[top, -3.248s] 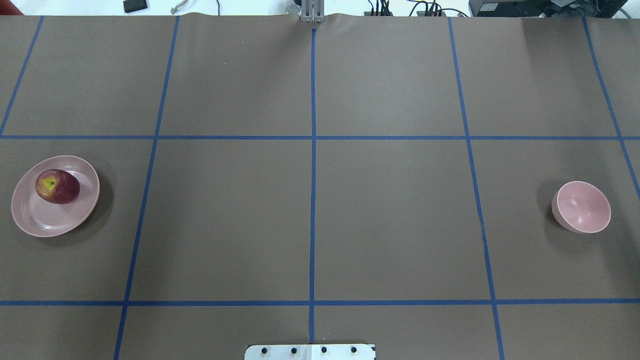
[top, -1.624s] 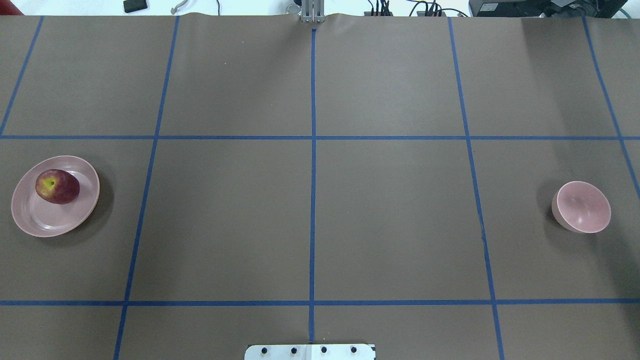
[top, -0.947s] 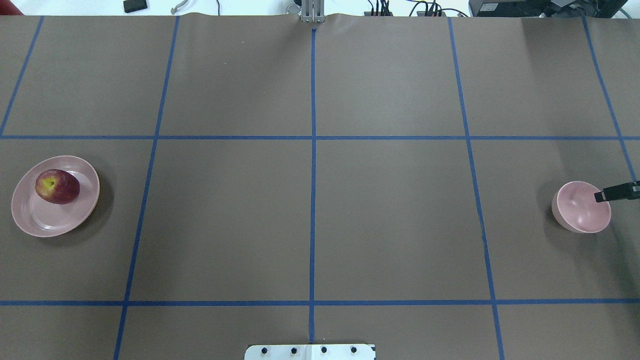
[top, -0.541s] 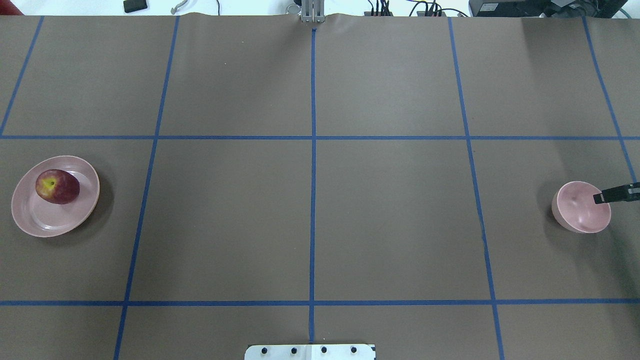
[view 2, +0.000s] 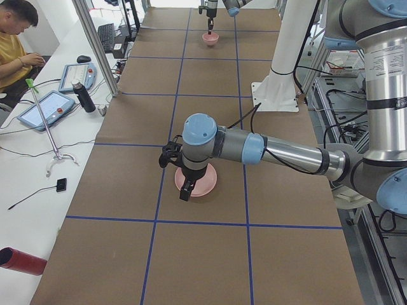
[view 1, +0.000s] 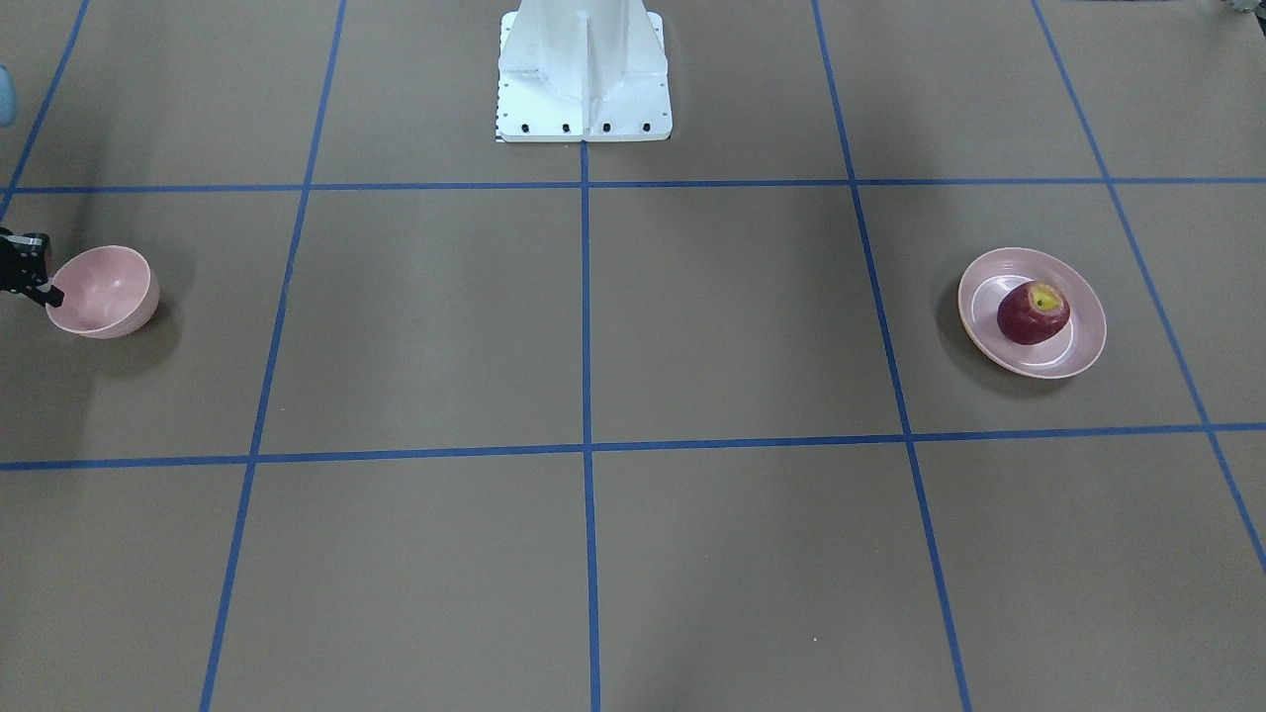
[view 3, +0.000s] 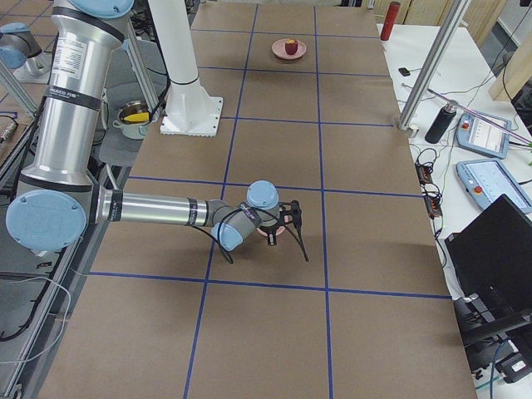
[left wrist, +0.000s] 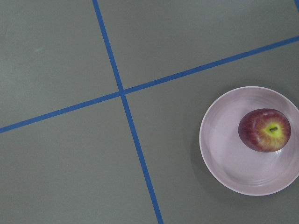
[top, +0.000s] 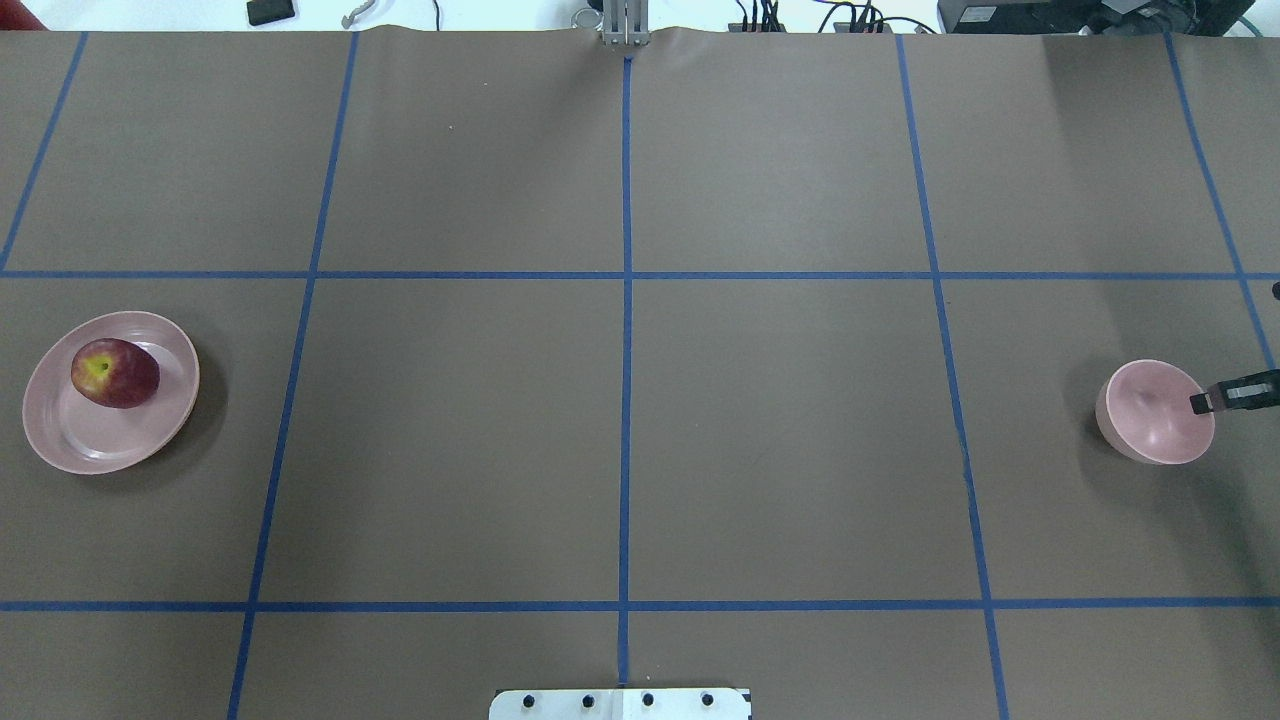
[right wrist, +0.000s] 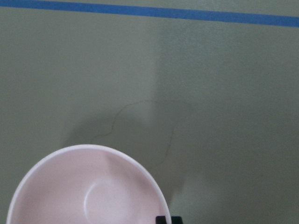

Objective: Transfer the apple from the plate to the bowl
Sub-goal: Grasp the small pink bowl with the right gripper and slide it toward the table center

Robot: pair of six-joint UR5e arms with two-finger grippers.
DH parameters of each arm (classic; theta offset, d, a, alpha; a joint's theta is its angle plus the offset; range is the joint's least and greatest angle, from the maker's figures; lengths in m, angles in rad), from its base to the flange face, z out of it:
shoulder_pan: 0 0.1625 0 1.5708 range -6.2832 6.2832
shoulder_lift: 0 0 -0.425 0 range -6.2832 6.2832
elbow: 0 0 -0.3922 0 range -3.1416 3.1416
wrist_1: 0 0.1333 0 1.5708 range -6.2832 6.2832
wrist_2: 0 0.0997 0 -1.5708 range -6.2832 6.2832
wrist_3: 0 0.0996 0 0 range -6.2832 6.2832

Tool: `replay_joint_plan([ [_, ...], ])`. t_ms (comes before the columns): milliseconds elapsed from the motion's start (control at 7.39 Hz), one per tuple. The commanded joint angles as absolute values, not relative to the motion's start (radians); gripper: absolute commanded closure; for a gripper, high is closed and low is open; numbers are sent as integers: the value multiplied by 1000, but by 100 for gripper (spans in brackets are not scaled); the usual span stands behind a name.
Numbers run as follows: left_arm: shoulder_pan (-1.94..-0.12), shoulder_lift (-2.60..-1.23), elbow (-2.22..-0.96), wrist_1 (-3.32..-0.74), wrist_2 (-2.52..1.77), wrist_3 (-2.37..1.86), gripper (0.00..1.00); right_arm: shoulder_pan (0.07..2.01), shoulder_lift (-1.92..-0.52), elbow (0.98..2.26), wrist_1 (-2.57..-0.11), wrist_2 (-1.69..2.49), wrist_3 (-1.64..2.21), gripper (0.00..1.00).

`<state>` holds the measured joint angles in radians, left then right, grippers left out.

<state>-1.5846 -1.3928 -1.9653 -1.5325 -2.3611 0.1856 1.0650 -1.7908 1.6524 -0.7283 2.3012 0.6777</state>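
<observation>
The dark-red apple (top: 115,373) lies on the wide pink plate (top: 100,440) at the table's left end. It also shows in the left wrist view (left wrist: 264,130) on the plate (left wrist: 233,163), seen from well above. My left gripper (view 2: 184,190) hangs over the plate (view 2: 206,187) in the exterior left view only, so I cannot tell its state. The small pink bowl (top: 1150,420) stands at the right end. My right gripper (top: 1197,403) is at the bowl's outer rim, its fingertips (right wrist: 163,220) close together on the rim of the bowl (right wrist: 93,196).
The brown table carries a grid of blue tape lines. The white robot base plate (top: 620,703) sits at the near middle edge. A side bench with tablets and a bottle (view 2: 82,96) runs along the far edge, where an operator (view 2: 16,38) sits.
My right gripper came in from the right edge to the bowl's rim. The bowl has since shifted slightly to the left. The apple and plate have not moved.
</observation>
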Motion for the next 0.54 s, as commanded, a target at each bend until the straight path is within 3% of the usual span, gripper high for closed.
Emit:
replay_joint_plan([
  [0, -1585, -1393, -1965, -1532, -2361, 186, 2, 1065, -1668, 1680, -758, 2342, 843, 100],
  [406, -1583, -1393, -1965, -1532, -2362, 186, 2, 949, -1412, 1692, -860, 2280, 1150, 100],
])
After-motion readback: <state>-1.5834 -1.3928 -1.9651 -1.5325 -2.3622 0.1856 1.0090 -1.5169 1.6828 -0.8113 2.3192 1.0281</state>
